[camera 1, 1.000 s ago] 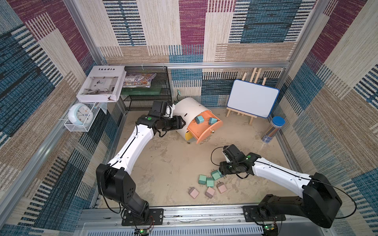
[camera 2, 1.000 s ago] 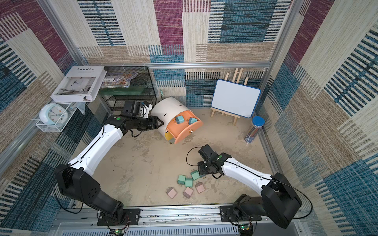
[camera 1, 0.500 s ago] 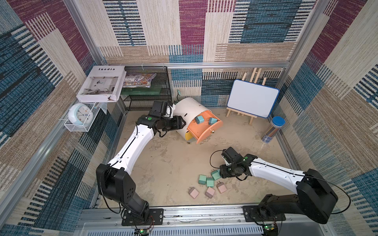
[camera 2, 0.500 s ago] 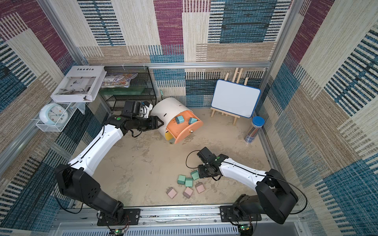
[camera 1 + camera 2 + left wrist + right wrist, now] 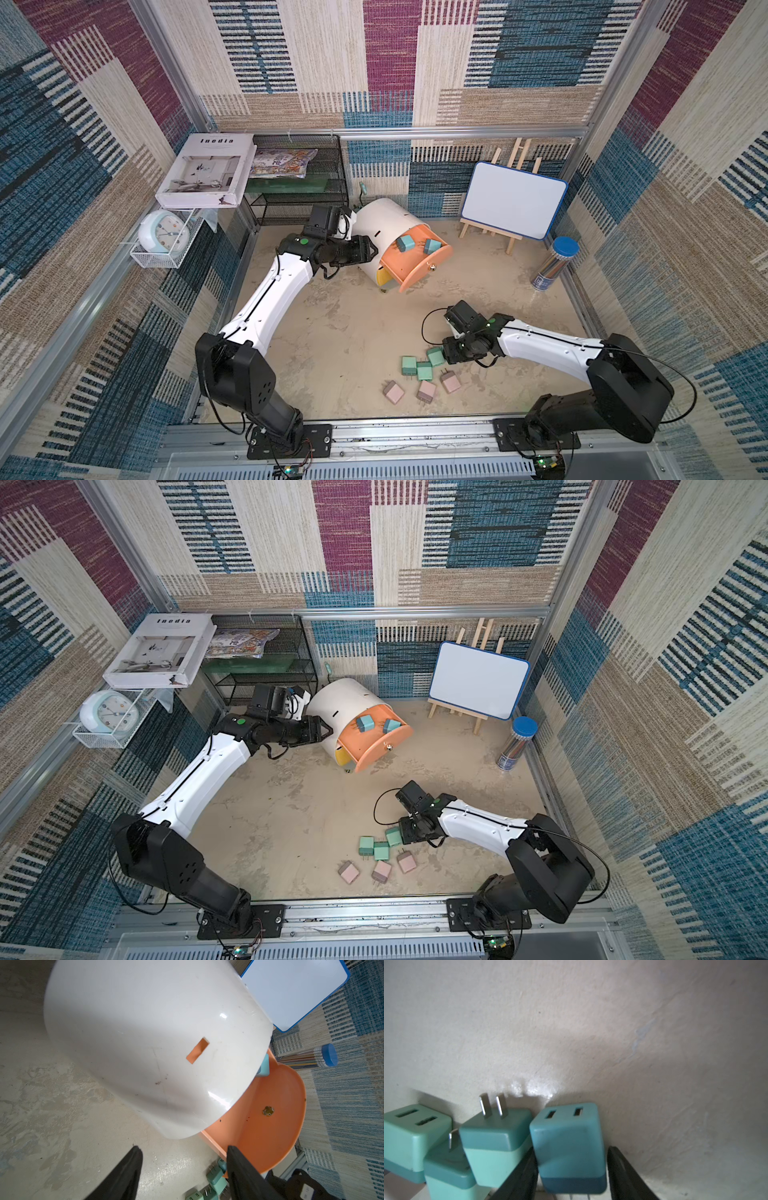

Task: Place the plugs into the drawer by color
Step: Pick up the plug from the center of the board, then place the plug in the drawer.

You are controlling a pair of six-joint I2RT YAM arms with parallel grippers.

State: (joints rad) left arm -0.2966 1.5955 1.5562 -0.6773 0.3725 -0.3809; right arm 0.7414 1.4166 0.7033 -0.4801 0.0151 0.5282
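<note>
Blue is the colour in hand: two blue plugs (image 5: 404, 242) lie in the pulled-out peach drawer (image 5: 415, 276) of the white cabinet (image 5: 380, 220), while the third blue plug (image 5: 569, 1142) rests on the surface (image 5: 353, 324) just beside a mint green plug (image 5: 496, 1142). It is straddled by the right end effector (image 5: 572, 1148), jaws apart and not yet clamped, presumably for transfer to its matching pair. The left end effector (image 5: 184, 1147) is held empty, jaws apart, beside the cabinet shell, probably to steady it.

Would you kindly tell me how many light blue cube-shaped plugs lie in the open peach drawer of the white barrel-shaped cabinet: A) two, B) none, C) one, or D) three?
A: two light blue cube-shaped plugs lie side by side in the pulled-out peach drawer of the white barrel-shaped cabinet.
</note>
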